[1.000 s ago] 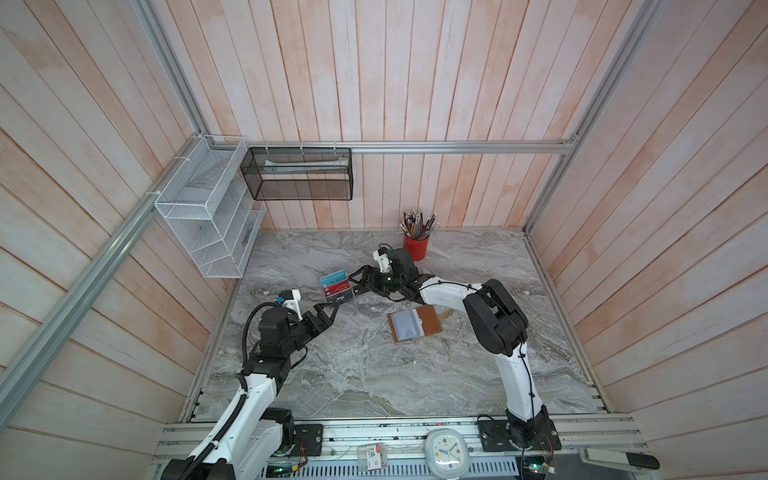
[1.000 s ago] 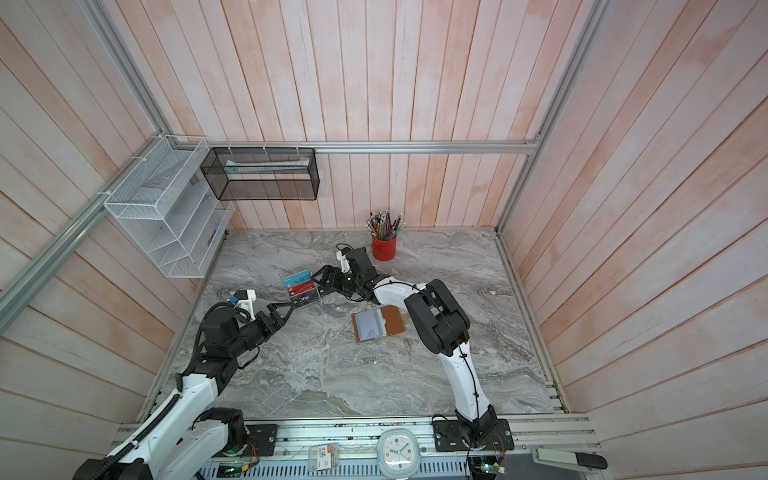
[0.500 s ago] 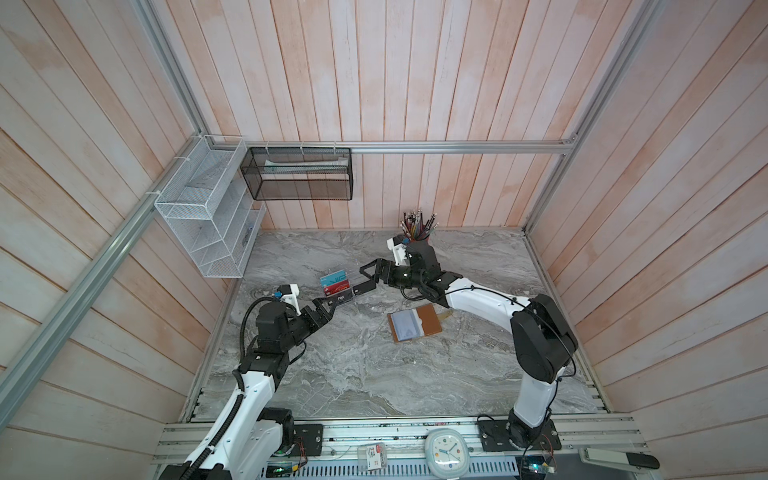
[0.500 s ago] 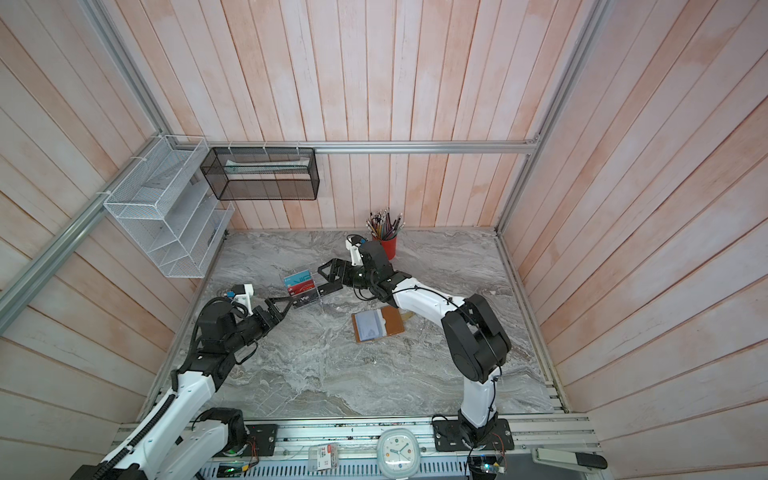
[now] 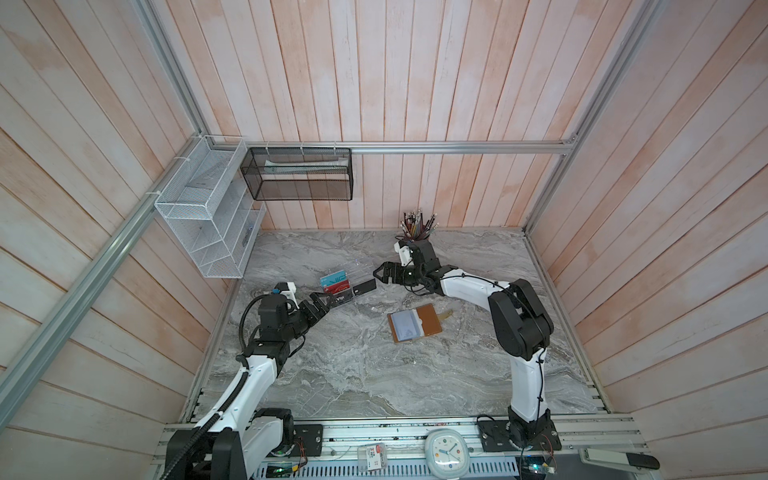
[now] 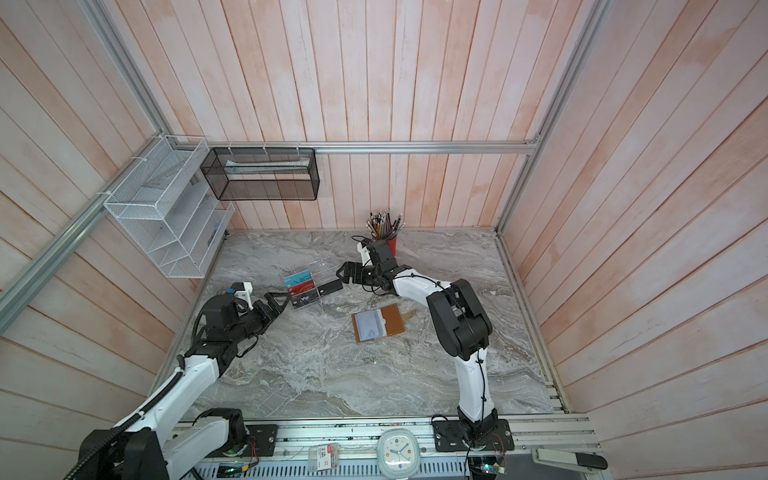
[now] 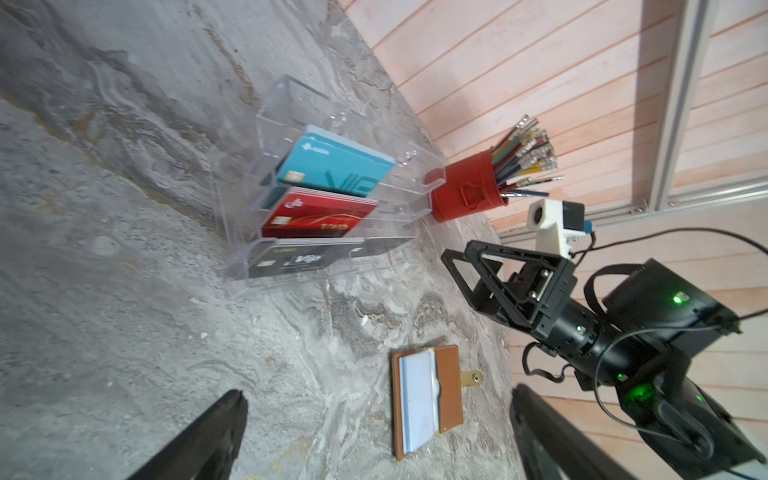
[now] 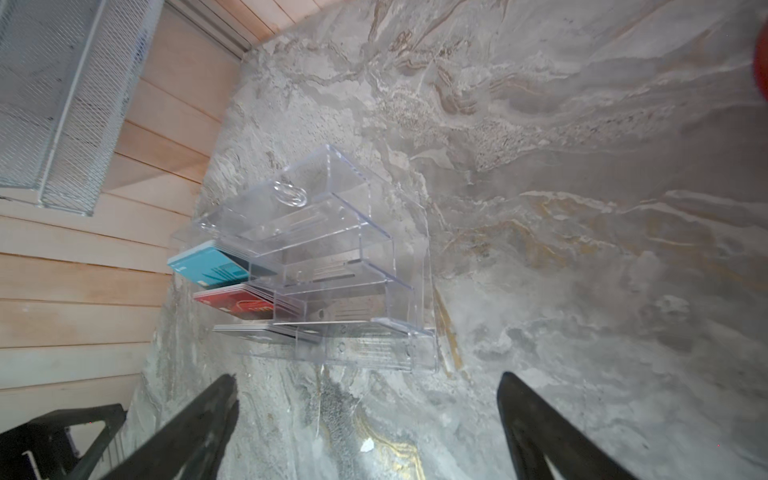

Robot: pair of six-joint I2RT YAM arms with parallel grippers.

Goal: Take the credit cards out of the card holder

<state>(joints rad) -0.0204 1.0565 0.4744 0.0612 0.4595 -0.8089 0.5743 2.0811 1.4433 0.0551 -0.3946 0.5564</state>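
Marble tabletop point(image 5: 353, 374); card holder point(image 5: 414, 327) open near acrylic rack point(image 5: 353, 270), sleeves look empty, removal likely done; black credit card point(image 5: 365, 286) in rack's lowest tier; left gripper point(image 5: 326, 301) and right gripper point(image 5: 377, 274) flank rack, both spread, empty.

Two grippers are counted: the left gripper point(image 5: 327, 301) and the right gripper point(image 5: 377, 275). One brown card holder point(image 5: 430, 320) is seen. One clear rack point(image 7: 299, 99) is seen, and three stacks are counted in it: one teal stack point(image 7: 332, 166), one red stack point(image 7: 320, 212) and one black stack point(image 7: 291, 259). One plain black card point(image 5: 365, 286) is counted alone. One red cup point(image 7: 465, 193), one white basket point(image 5: 203, 216), one black basket point(image 5: 299, 174) and one clock point(image 5: 446, 451) are counted.
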